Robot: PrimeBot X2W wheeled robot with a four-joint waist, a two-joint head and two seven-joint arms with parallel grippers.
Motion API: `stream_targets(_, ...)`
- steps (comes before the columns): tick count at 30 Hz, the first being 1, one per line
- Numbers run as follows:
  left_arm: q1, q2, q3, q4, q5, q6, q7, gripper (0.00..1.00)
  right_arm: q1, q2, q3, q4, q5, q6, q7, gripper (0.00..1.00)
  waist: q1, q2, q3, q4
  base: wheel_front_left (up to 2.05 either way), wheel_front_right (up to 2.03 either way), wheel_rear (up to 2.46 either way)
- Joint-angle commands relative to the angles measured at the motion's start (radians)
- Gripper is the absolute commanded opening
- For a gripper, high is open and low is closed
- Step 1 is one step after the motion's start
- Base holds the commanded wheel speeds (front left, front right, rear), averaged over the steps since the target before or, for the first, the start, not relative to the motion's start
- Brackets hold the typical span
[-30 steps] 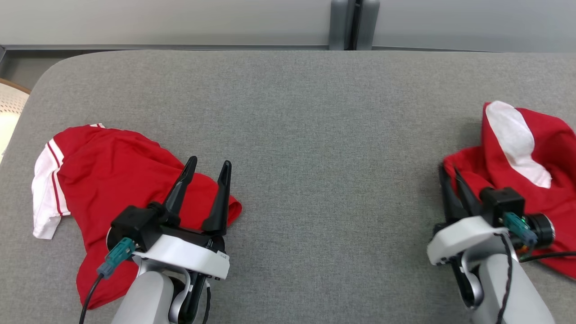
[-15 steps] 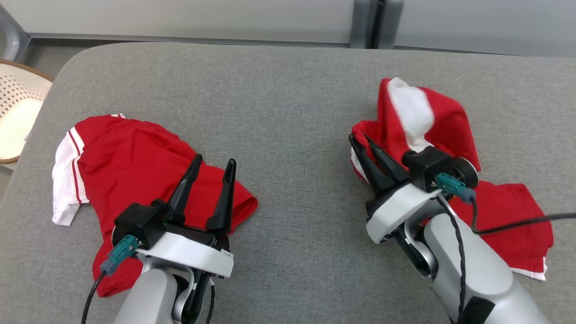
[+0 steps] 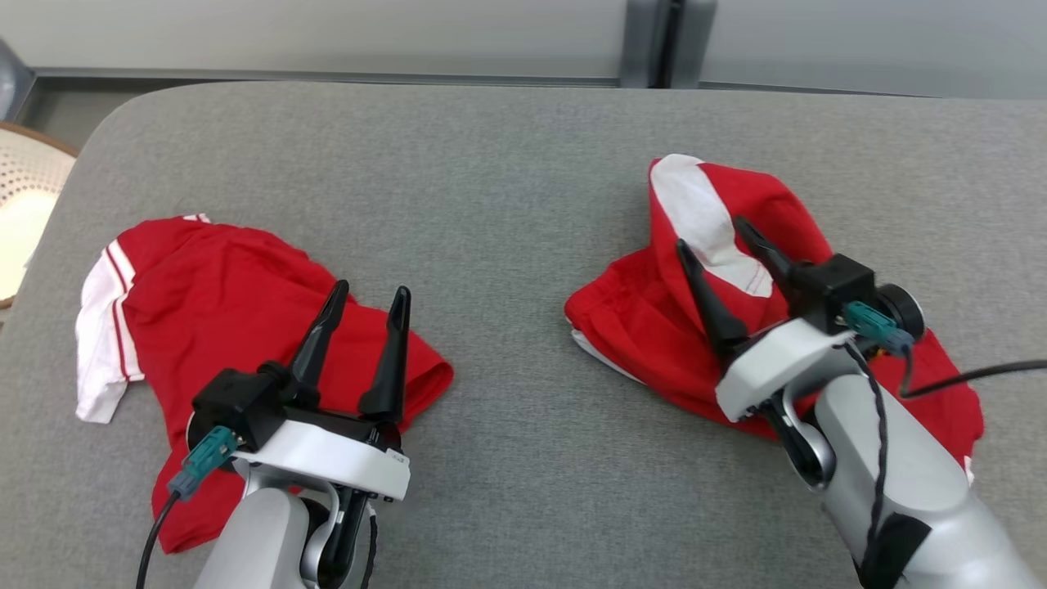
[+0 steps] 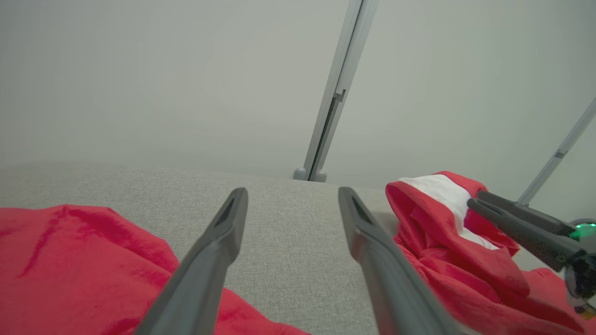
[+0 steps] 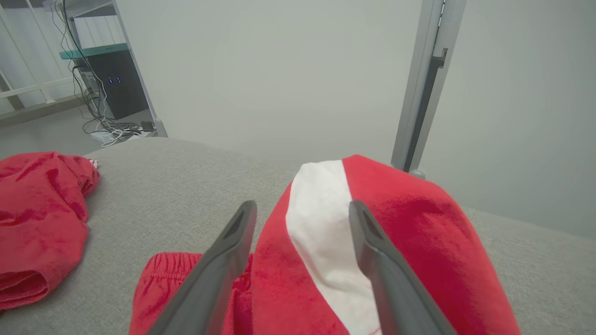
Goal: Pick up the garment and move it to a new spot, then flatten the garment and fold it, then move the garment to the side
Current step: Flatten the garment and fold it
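Release at right-centre of table (image 3: pixel 507 245): garment (image 3: pixel 638 327) dropped in crumpled heap. Right gripper (image 3: pixel 709 233) gone from shut to wide open, empty, straddling hump. Left gripper (image 3: pixel 370 288) open, empty. Flattening likely next.

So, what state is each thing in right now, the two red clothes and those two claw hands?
left red garment: lying crumpled on the grey surface, not held.
right red garment: bunched up, with a red-and-white fold standing raised.
left gripper: open, over the left red garment's near edge.
right gripper: open, fingers apart on either side of the raised fold.
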Motion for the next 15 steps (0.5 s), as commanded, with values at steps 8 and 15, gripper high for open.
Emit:
stream_targets(8, 0.018, 0.009, 0.028, 0.014, 0.028, -0.002, 0.0, 1.0, 0.202, -0.022, -0.229, -0.188, -0.041, 0.0, -0.019, 1.0, 0.0, 0.0, -0.052, -0.093, 0.0, 0.0, 0.0)
stream_targets(15, 0.047, 0.009, 0.022, 0.021, 0.018, -0.002, 0.0, 1.0, 0.466, 0.05, -0.417, -0.412, -0.132, 0.0, -0.019, 1.0, 0.0, 0.0, -0.089, -0.145, 0.0, 0.0, 0.0)
